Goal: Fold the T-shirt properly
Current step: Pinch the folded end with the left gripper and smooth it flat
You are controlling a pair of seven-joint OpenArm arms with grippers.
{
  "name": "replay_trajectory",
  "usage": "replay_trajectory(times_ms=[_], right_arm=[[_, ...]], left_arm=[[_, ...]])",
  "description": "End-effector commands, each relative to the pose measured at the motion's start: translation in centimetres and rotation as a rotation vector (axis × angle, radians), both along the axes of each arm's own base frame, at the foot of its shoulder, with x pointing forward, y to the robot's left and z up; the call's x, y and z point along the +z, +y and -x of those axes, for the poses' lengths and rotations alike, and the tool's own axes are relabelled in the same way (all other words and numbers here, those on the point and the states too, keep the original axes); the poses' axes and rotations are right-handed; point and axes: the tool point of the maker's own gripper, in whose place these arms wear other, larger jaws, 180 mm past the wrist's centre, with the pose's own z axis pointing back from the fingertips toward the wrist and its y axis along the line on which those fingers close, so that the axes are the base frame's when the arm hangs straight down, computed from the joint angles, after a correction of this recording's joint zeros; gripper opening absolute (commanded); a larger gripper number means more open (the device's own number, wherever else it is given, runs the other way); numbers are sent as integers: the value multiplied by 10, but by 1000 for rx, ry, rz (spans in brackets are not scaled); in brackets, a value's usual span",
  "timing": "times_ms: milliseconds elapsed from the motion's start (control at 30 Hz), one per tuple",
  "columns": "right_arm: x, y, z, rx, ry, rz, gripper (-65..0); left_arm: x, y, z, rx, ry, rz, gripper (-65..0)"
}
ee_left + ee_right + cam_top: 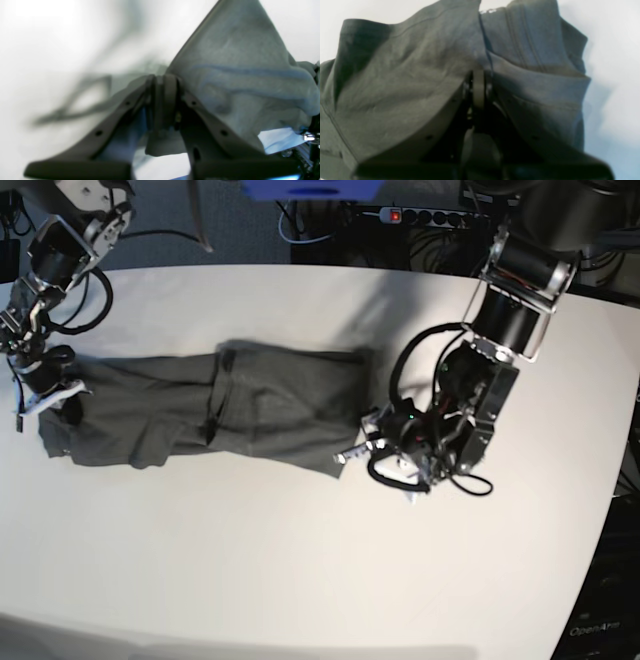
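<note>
The dark grey T-shirt [270, 410] lies stretched sideways across the white table [300, 560], creased and partly doubled over in the middle. My left gripper [355, 450] is at the shirt's right end, low over the table. In the left wrist view this gripper [165, 82] is shut on a bunch of the shirt's cloth [237, 75], which rises above the fingers. My right gripper [45, 395] is at the shirt's left end. In the right wrist view it [478, 75] is shut on a fold of the fabric [395, 75], with a hem seam showing beside it.
A power strip [415, 216] and a blue box [310, 188] sit beyond the table's far edge, among cables. The table's right edge curves away near the left arm [505, 310].
</note>
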Motion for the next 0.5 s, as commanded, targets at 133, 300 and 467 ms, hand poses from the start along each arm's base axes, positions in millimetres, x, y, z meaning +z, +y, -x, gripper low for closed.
replay_trajectory(times_ms=[133,300,467], right_arm=[[-33,-1,37,29,242,46,-649],[-16,-4,28,32,200,98,-649],[-15,-3,29,35,213,102,-649]], left_arm=[[-2,6,-5,10,10,-13,-589],[-3,7,-4,10,12,-16,-591],[-2,6,-4,10,11,-14,-623]])
